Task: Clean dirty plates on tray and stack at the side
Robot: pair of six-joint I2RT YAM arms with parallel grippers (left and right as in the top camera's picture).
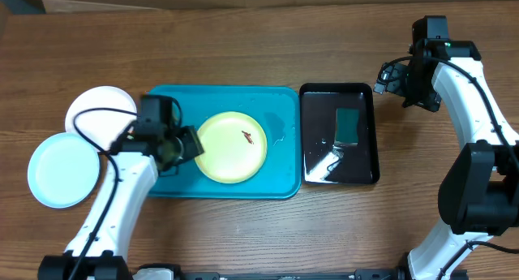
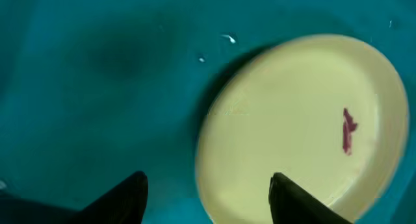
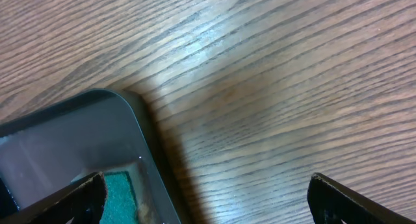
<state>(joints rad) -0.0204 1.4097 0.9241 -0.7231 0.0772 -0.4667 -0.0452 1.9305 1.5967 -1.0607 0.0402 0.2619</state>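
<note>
Hovering at the left rim of the yellow plate (image 1: pixel 231 148), which lies in the teal tray (image 1: pixel 280 109), my left pincer (image 2: pixel 207 185) stands parted; my right pincer (image 3: pixel 207 180) gapes wide over the bench (image 3: pixel 273 87).

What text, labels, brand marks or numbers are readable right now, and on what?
None readable. No lettering shows on the pale yellow round plastic plate, the white plate, the light blue plate, the large teal plastic tray or the smaller black tray. The brown smear on the yellow plate is a stain, not writing.
</note>
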